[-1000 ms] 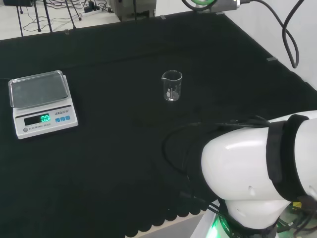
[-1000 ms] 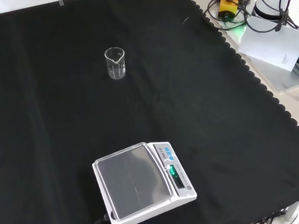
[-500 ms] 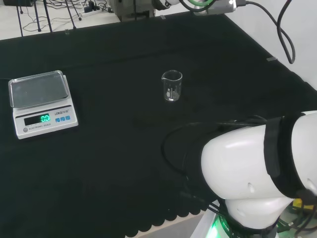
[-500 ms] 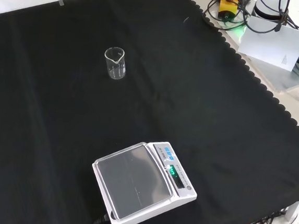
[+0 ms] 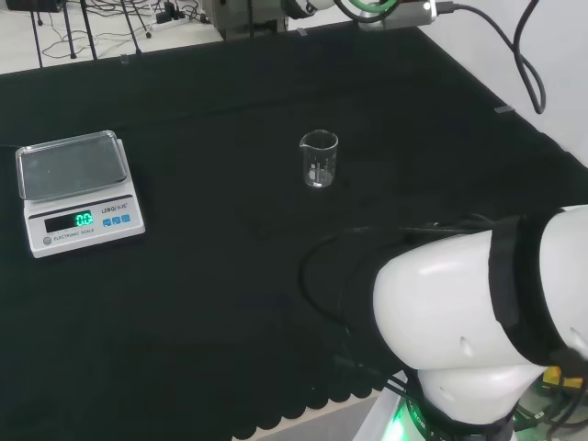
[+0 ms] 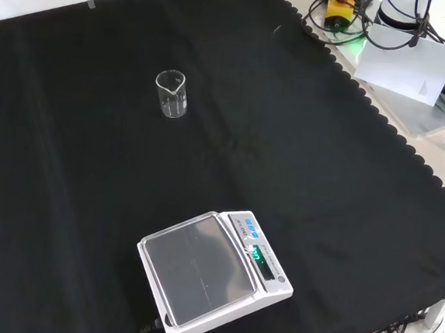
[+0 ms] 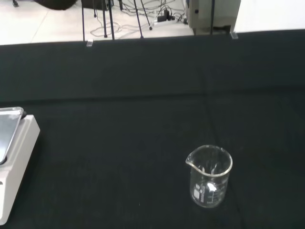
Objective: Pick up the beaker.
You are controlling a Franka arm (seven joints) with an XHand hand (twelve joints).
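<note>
A small clear glass beaker stands upright on the black cloth, near the middle of the bench in the head view. In the front view the beaker is at the upper left, its spout turned towards the camera. The wrist view looks down on the beaker from some way off, with nothing touching it; it looks empty. The arm's far end with a lit green ring hangs at the head view's top edge, well above and beyond the beaker.
A white electronic scale with a lit display sits at the head view's left, low in the front view. The arm's big white link stands at the head view's lower right. Cables and papers lie off the cloth.
The arm's far end at the head view's top has shifted a little to the left. The beaker and the scale have not moved.
</note>
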